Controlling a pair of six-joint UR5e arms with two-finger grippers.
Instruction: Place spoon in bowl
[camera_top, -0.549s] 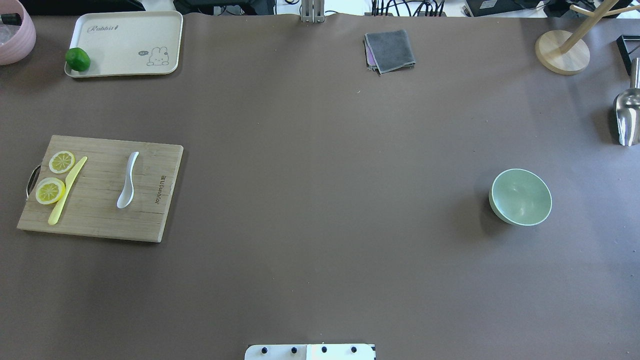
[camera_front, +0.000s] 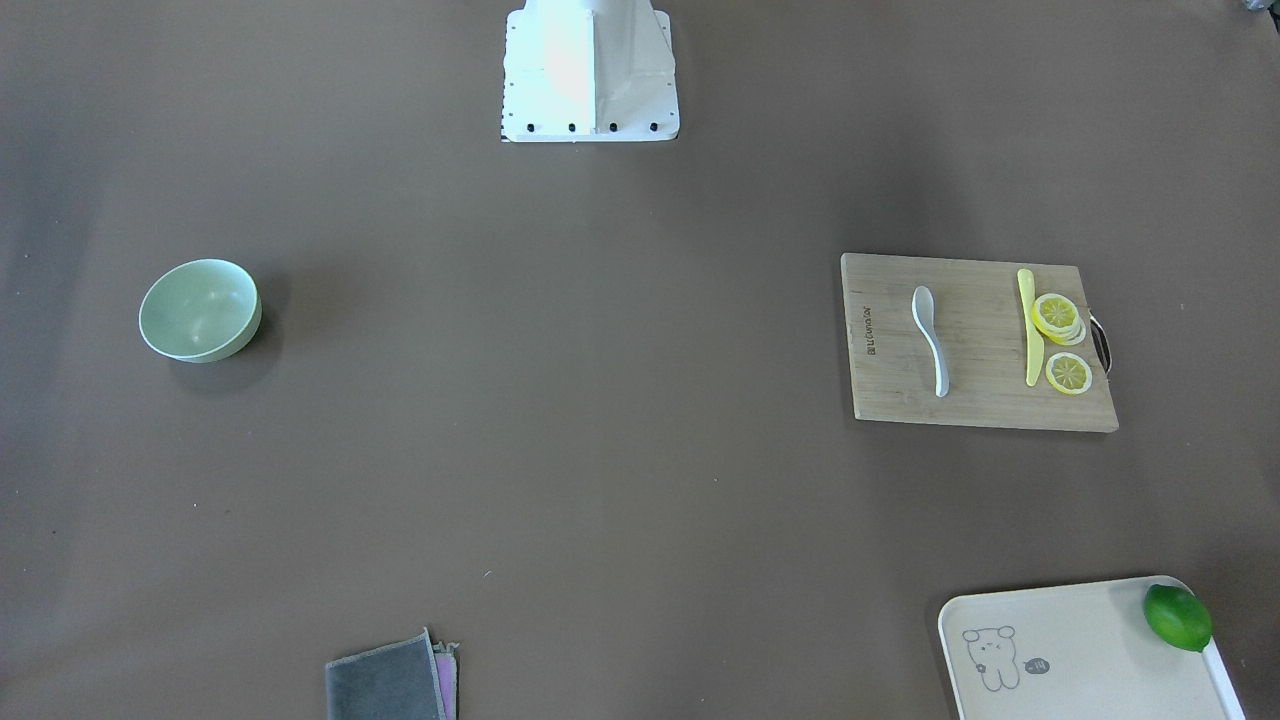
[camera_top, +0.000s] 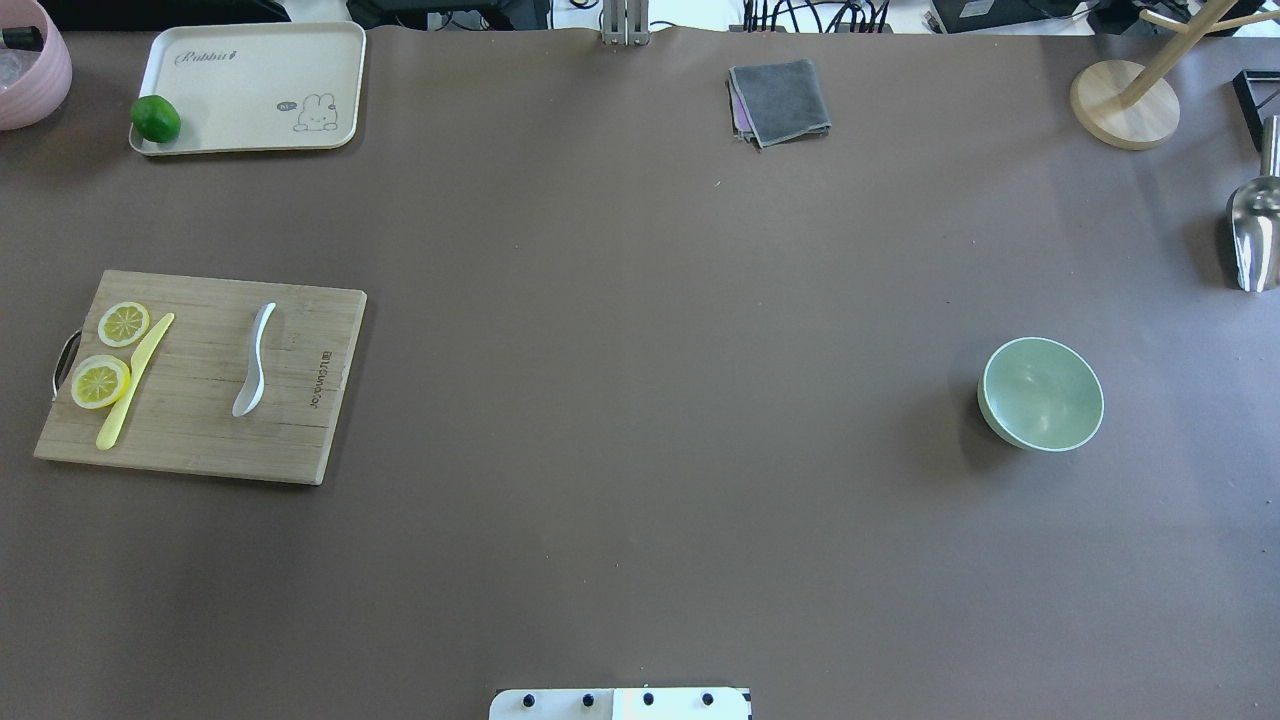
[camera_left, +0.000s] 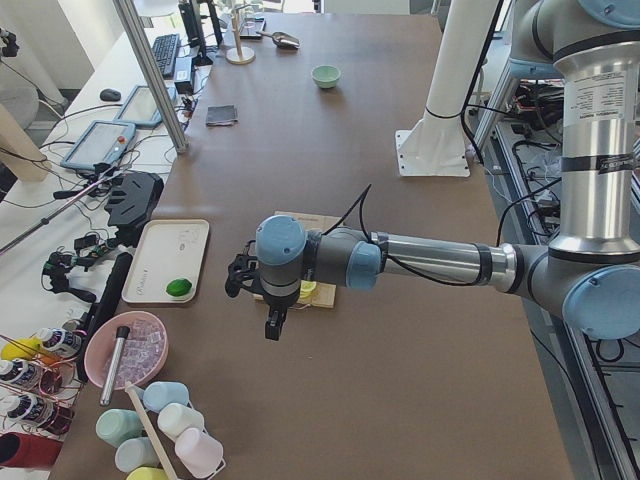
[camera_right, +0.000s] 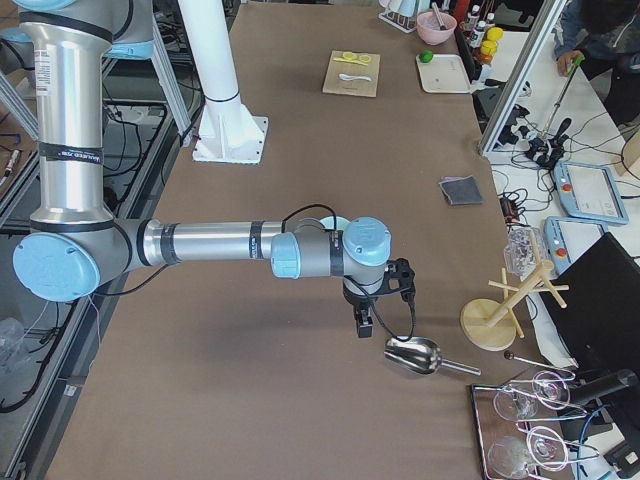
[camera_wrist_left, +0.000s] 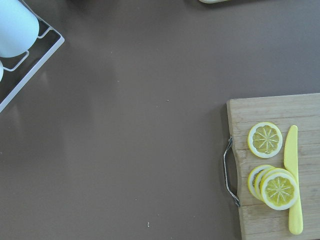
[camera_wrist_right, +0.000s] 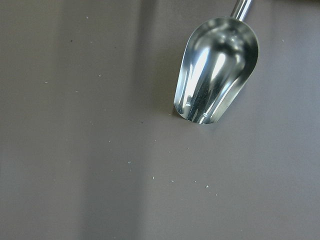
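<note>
The white spoon (camera_top: 255, 360) lies on a wooden cutting board (camera_top: 190, 425) at the table's left, scoop toward me; it also shows in the front view (camera_front: 931, 340). The mint-green bowl (camera_top: 1041, 393) stands empty at the right, far from the spoon. My left gripper (camera_left: 272, 325) shows only in the exterior left view, hanging above the table beside the board's handle end; I cannot tell if it is open or shut. My right gripper (camera_right: 364, 322) shows only in the exterior right view, above the table near a metal scoop; its state is unclear too.
On the board lie a yellow knife (camera_top: 135, 380) and lemon slices (camera_top: 100, 381). A cream tray (camera_top: 250, 90) with a lime (camera_top: 156, 119) sits at the far left. A grey cloth (camera_top: 780, 100), a wooden stand (camera_top: 1124, 104) and the metal scoop (camera_top: 1255, 235) lie along the far and right edges.
</note>
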